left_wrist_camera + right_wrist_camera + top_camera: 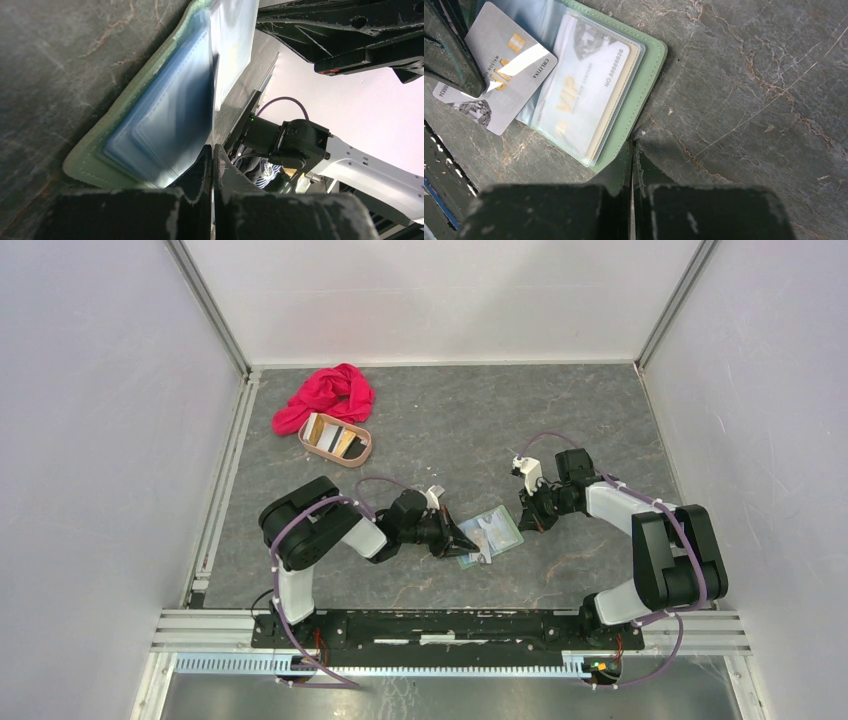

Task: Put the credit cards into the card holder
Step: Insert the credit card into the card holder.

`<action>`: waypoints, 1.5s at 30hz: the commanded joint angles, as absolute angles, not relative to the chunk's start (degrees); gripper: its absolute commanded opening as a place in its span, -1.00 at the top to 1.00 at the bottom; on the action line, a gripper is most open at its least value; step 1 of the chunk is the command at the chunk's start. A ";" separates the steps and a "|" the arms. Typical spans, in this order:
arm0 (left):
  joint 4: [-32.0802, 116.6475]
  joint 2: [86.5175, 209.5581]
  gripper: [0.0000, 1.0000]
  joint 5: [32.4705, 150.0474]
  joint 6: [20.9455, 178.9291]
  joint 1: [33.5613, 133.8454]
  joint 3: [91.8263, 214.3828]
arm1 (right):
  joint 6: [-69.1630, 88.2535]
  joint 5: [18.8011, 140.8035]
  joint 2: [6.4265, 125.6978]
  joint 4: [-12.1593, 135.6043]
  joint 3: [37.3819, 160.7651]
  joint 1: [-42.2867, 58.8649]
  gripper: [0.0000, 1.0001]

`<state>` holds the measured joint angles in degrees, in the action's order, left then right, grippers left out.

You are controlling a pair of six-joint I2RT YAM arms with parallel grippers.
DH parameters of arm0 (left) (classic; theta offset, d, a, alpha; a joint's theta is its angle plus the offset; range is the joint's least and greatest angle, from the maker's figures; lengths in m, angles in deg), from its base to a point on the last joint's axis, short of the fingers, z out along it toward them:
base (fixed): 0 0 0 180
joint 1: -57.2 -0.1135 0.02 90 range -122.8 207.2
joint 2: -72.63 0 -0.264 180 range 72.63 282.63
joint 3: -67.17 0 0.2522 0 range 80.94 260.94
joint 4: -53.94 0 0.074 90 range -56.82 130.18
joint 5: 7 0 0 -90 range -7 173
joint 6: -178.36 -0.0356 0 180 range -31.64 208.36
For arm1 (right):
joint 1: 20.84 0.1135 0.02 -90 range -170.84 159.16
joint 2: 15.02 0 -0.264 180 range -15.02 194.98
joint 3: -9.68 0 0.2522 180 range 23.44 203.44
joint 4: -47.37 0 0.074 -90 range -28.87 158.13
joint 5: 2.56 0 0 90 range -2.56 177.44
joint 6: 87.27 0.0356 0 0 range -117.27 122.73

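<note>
The sage-green card holder [500, 529] lies open on the table, its pale blue pockets [165, 115] facing up. One silvery-white credit card [584, 95] sits inside a clear pocket. A second silvery-white card [499, 80] lies half over the holder's left side, and my left gripper [462, 540] is shut on its edge. In the left wrist view that card [231, 50] runs up from the jaws almost edge-on. My right gripper [632, 145] is shut, its tips against the holder's green rim [644, 75] with nothing between them. More credit cards [322, 428], orange-gold and dark, lie in the tray.
A pinkish-tan oval tray [365, 448] stands at the back left, with a crumpled red cloth [325, 395] just behind it. Metal rails run along the table's left side [225, 470] and its near edge [450, 625].
</note>
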<state>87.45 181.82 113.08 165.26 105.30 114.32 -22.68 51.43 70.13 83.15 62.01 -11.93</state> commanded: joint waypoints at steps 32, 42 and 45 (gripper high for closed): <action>91.85 187.19 0.96 106.57 169.39 103.70 115.80 | -22.93 50.80 69.74 83.98 63.43 -11.30 1.00; 97.21 188.43 0.96 104.50 171.84 103.95 114.75 | -22.89 50.75 69.78 83.98 63.43 -11.33 1.00; 97.42 188.84 0.96 103.90 171.77 104.33 115.15 | -22.89 50.70 69.80 83.93 63.44 -11.26 1.00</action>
<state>96.06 187.39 107.01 169.87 104.16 115.37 -22.66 51.41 70.10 83.15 62.01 -11.82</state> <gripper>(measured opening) 0.034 0.006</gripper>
